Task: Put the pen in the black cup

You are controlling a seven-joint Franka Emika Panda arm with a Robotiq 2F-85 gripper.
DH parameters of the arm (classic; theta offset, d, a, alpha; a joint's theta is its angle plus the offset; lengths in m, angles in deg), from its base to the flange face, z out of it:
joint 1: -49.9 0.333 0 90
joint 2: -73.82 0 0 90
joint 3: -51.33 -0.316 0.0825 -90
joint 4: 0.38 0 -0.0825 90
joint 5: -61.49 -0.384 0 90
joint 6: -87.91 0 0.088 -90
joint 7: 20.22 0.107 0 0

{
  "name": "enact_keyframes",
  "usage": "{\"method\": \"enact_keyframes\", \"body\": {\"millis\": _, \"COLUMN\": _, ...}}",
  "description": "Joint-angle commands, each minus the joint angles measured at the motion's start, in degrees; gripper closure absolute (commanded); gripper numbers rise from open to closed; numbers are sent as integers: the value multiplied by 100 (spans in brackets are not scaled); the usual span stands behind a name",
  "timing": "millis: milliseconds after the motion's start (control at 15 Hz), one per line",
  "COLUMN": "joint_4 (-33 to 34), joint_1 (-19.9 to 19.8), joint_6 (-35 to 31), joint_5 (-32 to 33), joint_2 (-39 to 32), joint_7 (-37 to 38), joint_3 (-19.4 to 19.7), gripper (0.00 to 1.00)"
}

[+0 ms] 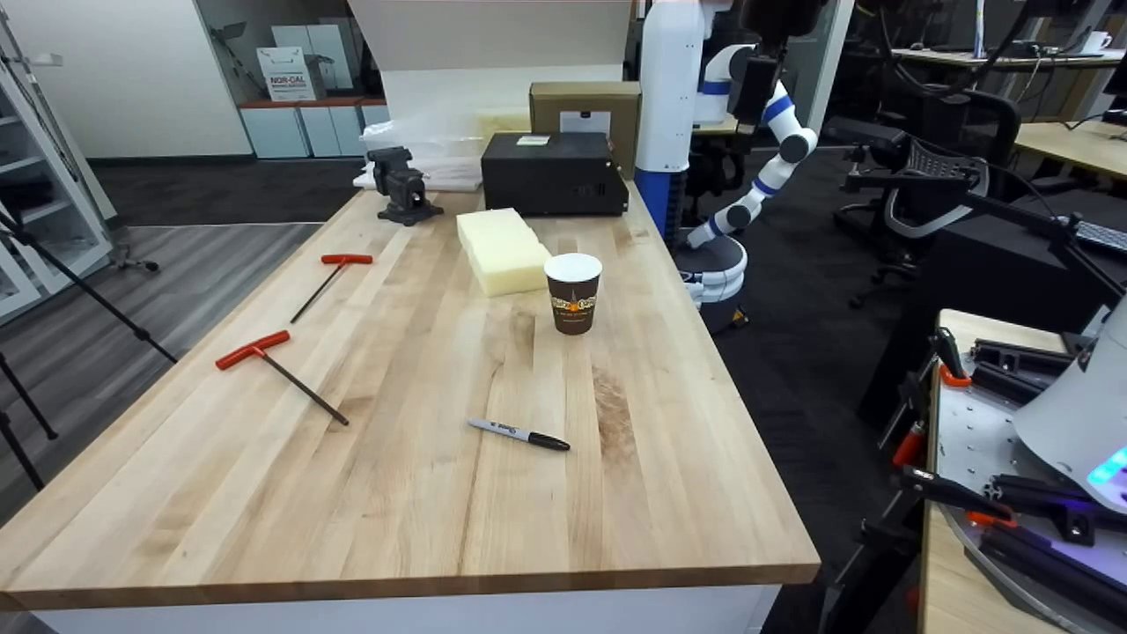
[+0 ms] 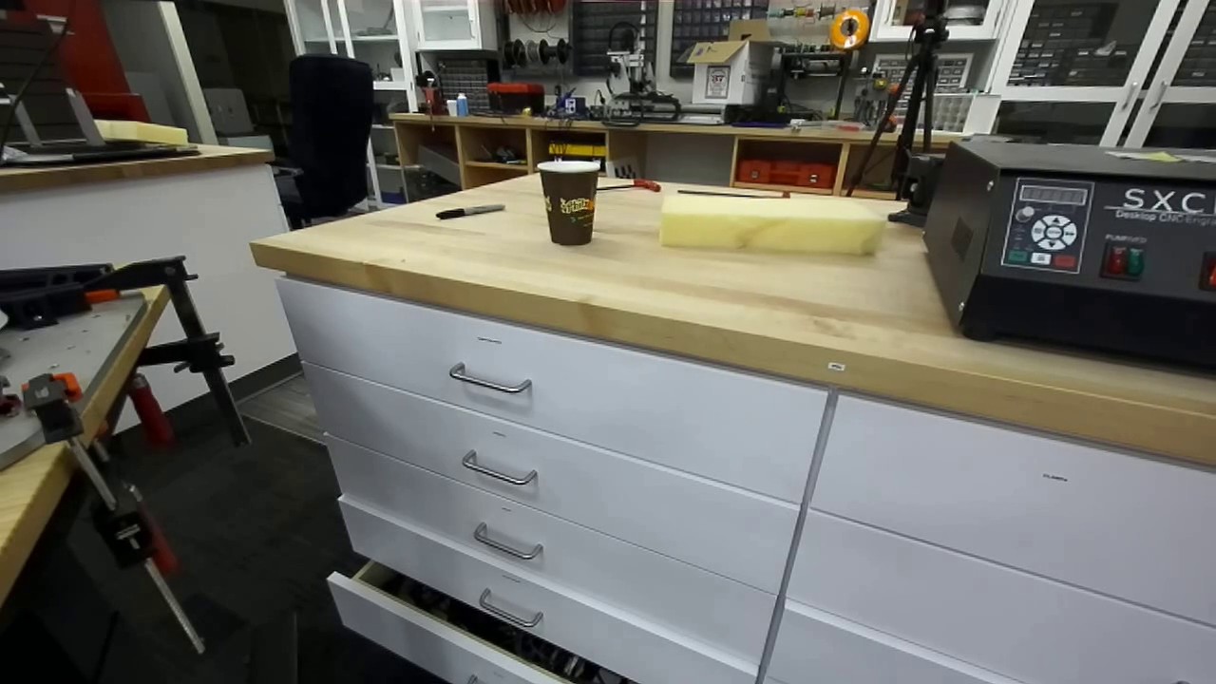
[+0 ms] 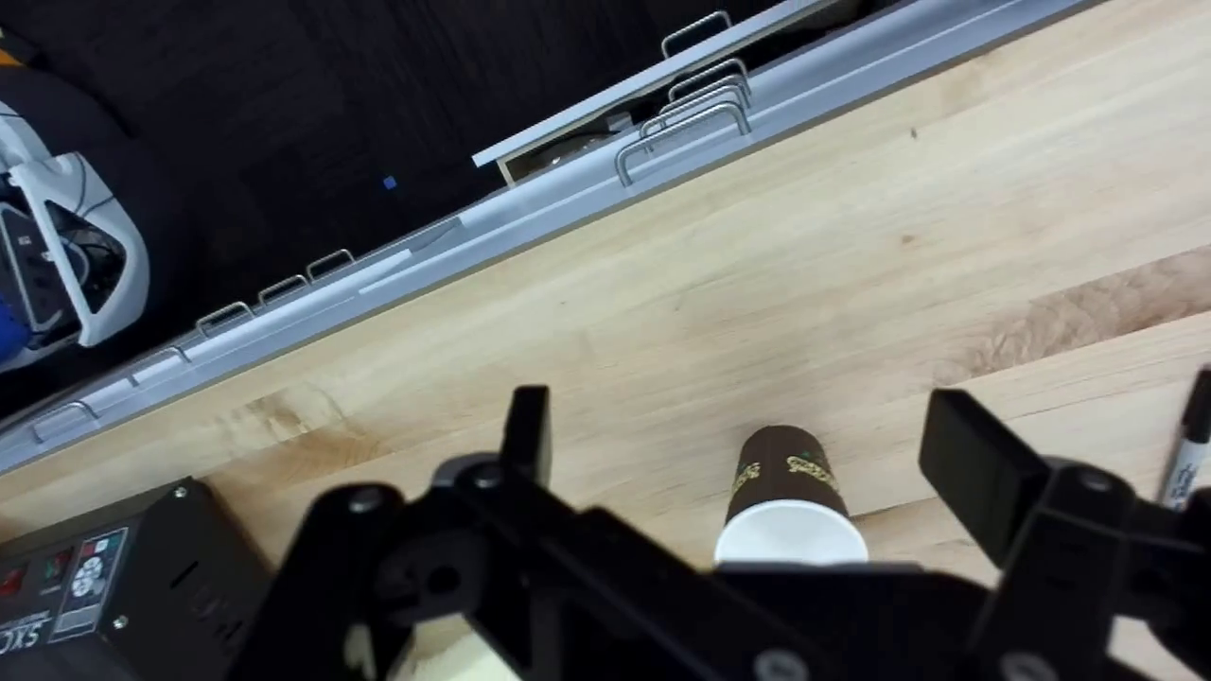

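The pen [image 1: 519, 432] is a grey marker with a black cap, lying flat on the wooden table in both exterior views [image 2: 470, 211]. Its capped part shows at the right edge of the wrist view [image 3: 1188, 449]. The black cup [image 1: 573, 304] is dark brown with a white rim and stands upright on the table, also in an exterior view [image 2: 570, 211]. In the wrist view the cup [image 3: 781, 473] shows below and between the fingers, its near rim hidden by the gripper body. My gripper [image 3: 742, 430] is open and empty, above the table.
A pale yellow foam block [image 1: 504, 253] lies beside the cup. A black machine box [image 1: 556, 176] and a small vise [image 1: 405, 187] stand at the table's end. Two red-handled T-shaped tools [image 1: 255, 351] [image 1: 346, 259] lie along the opposite edge. A lower drawer [image 2: 427, 622] is open.
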Motion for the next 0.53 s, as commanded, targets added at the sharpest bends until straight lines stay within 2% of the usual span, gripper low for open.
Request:
{"method": "enact_keyframes", "body": {"millis": 0, "joint_4": -140, "joint_1": 345, "joint_6": -31, "joint_5": -315, "joint_2": -43, "joint_7": 268, "joint_3": -228, "gripper": 0}}
{"method": "enact_keyframes", "body": {"millis": 267, "joint_4": 33, "joint_1": 672, "joint_6": -215, "joint_5": -898, "joint_2": -449, "joint_7": 27, "joint_3": -231, "gripper": 0}}
{"method": "enact_keyframes", "body": {"millis": 467, "joint_4": 206, "joint_1": 741, "joint_6": -657, "joint_5": -1216, "joint_2": -853, "joint_7": -241, "joint_3": -138, "gripper": 0}}
